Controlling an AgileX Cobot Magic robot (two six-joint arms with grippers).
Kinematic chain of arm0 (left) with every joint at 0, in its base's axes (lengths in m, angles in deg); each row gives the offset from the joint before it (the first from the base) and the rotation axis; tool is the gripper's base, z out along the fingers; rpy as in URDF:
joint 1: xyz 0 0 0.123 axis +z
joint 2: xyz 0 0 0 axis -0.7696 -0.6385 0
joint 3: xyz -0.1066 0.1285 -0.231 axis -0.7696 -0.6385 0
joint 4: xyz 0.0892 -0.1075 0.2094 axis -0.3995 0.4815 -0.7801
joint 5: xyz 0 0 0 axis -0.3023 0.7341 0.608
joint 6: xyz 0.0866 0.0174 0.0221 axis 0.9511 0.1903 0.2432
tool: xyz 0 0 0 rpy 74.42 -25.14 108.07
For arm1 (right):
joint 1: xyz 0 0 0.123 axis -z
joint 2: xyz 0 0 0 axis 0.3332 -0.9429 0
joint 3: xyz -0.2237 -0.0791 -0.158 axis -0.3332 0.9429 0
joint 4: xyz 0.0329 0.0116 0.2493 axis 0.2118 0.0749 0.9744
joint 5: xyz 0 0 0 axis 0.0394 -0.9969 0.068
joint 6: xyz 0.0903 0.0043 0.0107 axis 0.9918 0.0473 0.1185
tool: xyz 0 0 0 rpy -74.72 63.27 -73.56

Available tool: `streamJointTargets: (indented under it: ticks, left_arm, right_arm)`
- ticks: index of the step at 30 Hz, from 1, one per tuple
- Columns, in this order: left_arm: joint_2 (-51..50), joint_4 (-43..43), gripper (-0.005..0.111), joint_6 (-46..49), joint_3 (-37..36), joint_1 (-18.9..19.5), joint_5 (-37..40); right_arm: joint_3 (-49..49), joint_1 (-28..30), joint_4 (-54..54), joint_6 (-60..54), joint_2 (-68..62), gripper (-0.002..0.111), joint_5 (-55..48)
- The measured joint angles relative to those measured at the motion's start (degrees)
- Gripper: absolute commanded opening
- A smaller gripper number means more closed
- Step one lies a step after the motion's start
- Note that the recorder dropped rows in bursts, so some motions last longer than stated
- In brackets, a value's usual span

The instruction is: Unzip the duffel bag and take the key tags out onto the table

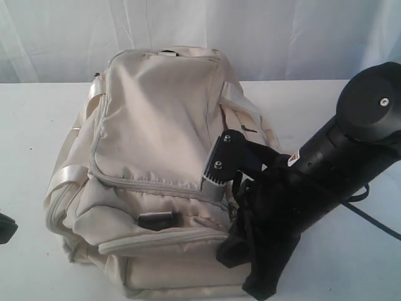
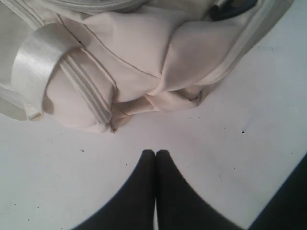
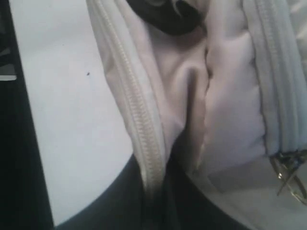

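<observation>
- Right gripper (image 3: 154,191): we find its two black fingers (image 3: 120,206) drawn narrow and pinching a zip-edged fold of the large cream fabric duffel bag (image 1: 156,125). The pale zip tape (image 3: 139,124) runs down between them.
- Near that pinch, along another seam of the bag, a small metal zip pull (image 3: 288,178) hangs at the end of a second zip line.
- In the exterior view the black right arm (image 1: 338,144) comes in from the right and meets the bag at its near right corner. A thin black cable (image 1: 376,226) trails behind it over the tabletop.
- Left gripper (image 2: 155,155): the fingertips are pressed together with nothing between them. It hangs over bare tabletop, near the bag's crumpled corner but apart from it.
- In the exterior view we catch only a dark tip of this gripper at the left edge, left of the bag's near end.
- The bag lies in the middle of the wide flat white table (image 1: 37,125), running from near to far. The curved zip across its top panel (image 1: 150,185) looks shut.
- A glossy pale webbing strap (image 2: 33,57) loops over the bag's left side, and a small black plastic fitting (image 1: 155,219) sits on its near end.
- We note a few tiny dark specks (image 2: 242,132) on the tabletop.
- A white curtain (image 1: 263,31) hangs along the far side.
</observation>
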Motion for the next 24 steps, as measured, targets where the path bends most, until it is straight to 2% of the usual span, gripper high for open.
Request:
streamJointTargets:
  ticks: [7,9,11,12,14,17,19,22,24]
  left_arm:
    - [0.0,0.0,0.000,0.0,0.0,0.0,-0.8]
    - [0.0,0.0,0.000,0.0,0.0,0.0,-0.9]
    - [0.0,0.0,0.000,0.0,0.0,0.0,-1.1]
    - [0.0,0.0,0.000,0.0,0.0,0.0,-1.1]
    - [0.0,0.0,0.000,0.0,0.0,0.0,-1.2]
    - [0.0,0.0,0.000,0.0,0.0,0.0,-1.5]
    - [0.0,0.5,0.000,0.0,0.0,0.0,-2.0]
    - [-0.5,6.5,0.000,3.9,0.7,0.0,-0.7]
    - [-2.1,11.1,0.000,7.1,3.5,0.0,1.5]
  right_arm:
    - [-0.1,-2.2,-0.1,0.5,0.1,0.000,-4.5]
    - [-0.3,-2.2,-0.2,0.6,0.3,0.007,-5.6]
    - [-2.2,-2.2,-1.4,1.0,1.0,0.026,-7.0]
    - [-3.0,-2.2,-1.7,1.6,1.6,0.043,-7.8]
    - [-5.5,-2.3,-1.8,3.5,3.5,0.060,-9.9]
    - [-8.6,-2.7,-11.2,8.1,7.6,0.061,-10.3]
    - [-8.7,-2.7,-23.0,14.5,9.2,0.061,-7.2]
    - [-5.6,-2.7,-37.1,22.3,8.8,0.061,0.0]
    - [-1.9,-2.7,-40.6,23.2,6.8,0.061,6.6]
